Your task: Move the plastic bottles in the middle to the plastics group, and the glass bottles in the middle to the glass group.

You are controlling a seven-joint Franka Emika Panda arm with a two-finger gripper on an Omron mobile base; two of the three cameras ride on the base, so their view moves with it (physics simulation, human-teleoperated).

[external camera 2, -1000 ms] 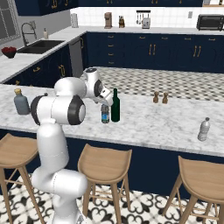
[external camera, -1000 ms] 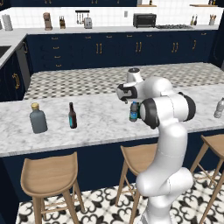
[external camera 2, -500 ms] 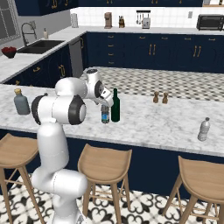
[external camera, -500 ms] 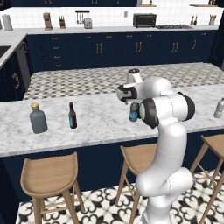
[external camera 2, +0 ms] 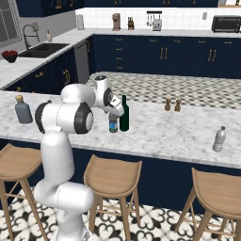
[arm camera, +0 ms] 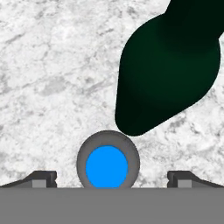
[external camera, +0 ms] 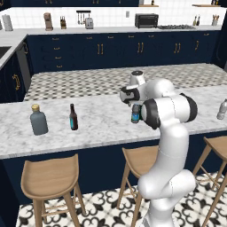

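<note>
My tool (arm camera: 109, 177): jaws apart, empty | small blue-capped plastic water bottle (arm camera: 108, 166) upright, directly below, centred between them | dark green glass bottle (arm camera: 168, 74) just beside

White marble island counter (external camera: 102, 122) with dark navy base. Three wooden stools stand along its near side: one (external camera: 51, 177) at left, one (external camera: 142, 159) behind the middle, one (external camera: 217, 146) at right edge. Two small brown shakers (external camera 2: 172, 104) stand side by side on the far part of the island. Back counter holds a toaster oven (external camera: 146, 20), knife block (external camera: 63, 23) and a brown jar (external camera: 47, 20). Sink with faucet (external camera 2: 29, 34) on the left run; dark bowl of red fruit (external camera 2: 9, 55) beside it. Patterned tile floor (external camera: 97, 213).
</note>
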